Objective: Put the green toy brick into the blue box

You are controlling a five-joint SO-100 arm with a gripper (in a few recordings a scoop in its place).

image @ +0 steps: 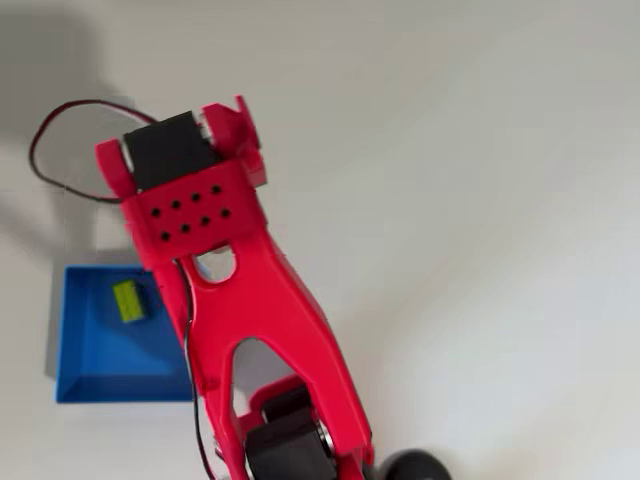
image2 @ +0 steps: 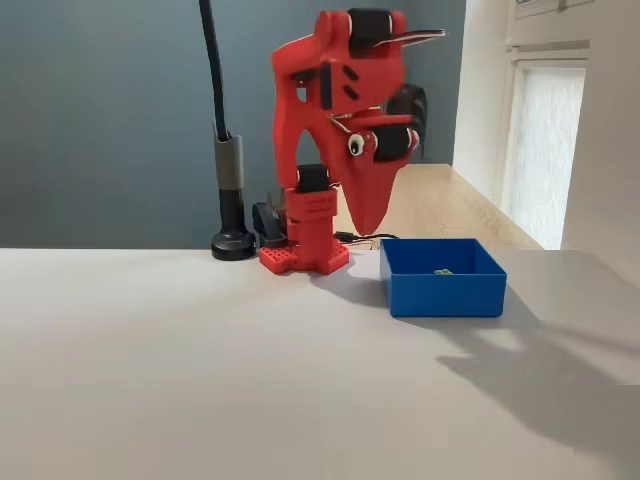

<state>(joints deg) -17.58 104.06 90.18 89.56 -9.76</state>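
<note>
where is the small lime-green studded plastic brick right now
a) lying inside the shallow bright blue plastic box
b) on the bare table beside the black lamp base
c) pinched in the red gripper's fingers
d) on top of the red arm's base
a: in the overhead view the small lime-green studded plastic brick lies on the floor of the shallow bright blue plastic box, and the fixed view shows a bit of green just above the box's front wall.

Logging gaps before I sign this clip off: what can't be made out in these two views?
- Gripper: fingers read as one red wedge in the fixed view; open or shut unclear.
- Blue box: its right side is covered by the red arm in the overhead view.
- Green toy brick: a speck behind the box wall in the fixed view; studs unreadable.
</note>
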